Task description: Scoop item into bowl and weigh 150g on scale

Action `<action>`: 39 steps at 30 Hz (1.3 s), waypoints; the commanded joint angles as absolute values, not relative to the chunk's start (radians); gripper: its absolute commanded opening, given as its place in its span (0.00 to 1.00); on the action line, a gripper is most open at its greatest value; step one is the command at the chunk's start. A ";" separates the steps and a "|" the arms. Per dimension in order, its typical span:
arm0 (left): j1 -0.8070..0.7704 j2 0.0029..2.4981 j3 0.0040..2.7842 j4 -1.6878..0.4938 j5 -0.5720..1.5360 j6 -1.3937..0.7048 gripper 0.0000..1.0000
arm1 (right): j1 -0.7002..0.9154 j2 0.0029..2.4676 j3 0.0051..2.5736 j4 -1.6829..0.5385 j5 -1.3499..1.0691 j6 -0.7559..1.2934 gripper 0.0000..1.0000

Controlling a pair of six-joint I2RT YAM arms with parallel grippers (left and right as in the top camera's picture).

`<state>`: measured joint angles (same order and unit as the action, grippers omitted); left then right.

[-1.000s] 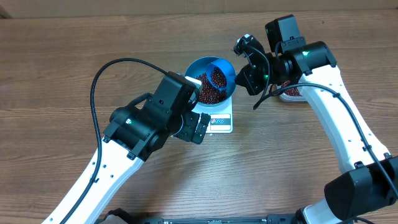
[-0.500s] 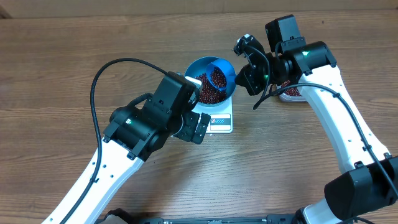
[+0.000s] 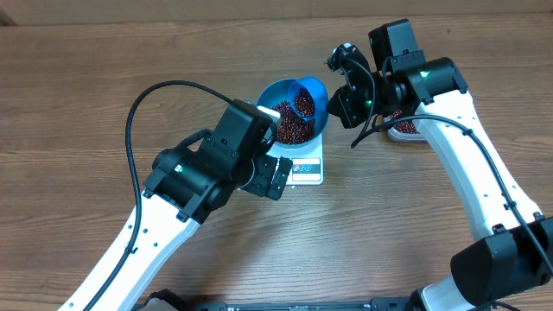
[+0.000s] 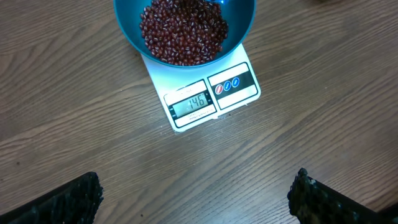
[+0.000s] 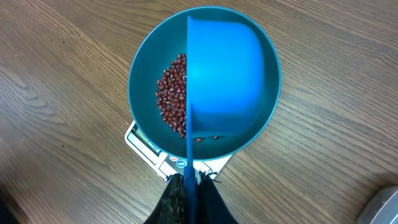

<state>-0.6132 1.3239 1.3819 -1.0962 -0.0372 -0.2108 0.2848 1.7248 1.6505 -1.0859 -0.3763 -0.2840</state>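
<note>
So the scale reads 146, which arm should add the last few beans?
The right, probably. The right hand is shut on the scoop, which hangs tilted over the bowl on the scale. The left hand is open and empty, in front of the scale.

White arm links [image 3: 471,168], black joints [image 3: 207,164], looping black cable [image 3: 129,130], green LEDs [image 3: 425,74]

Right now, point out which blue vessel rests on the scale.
The deep bowl, sitting on the white scale; the smaller scoop is held above it by the right gripper.
</note>
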 commanded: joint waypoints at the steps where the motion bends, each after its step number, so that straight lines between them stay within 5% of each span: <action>1: -0.607 1.320 1.385 -1.096 -0.033 -0.221 1.00 | 0.291 1.695 1.684 -1.125 -0.404 -0.402 0.04; 39: -0.607 1.320 1.385 -1.096 -0.033 -0.221 0.99 | 0.291 1.695 1.683 -1.114 -0.379 -0.340 0.04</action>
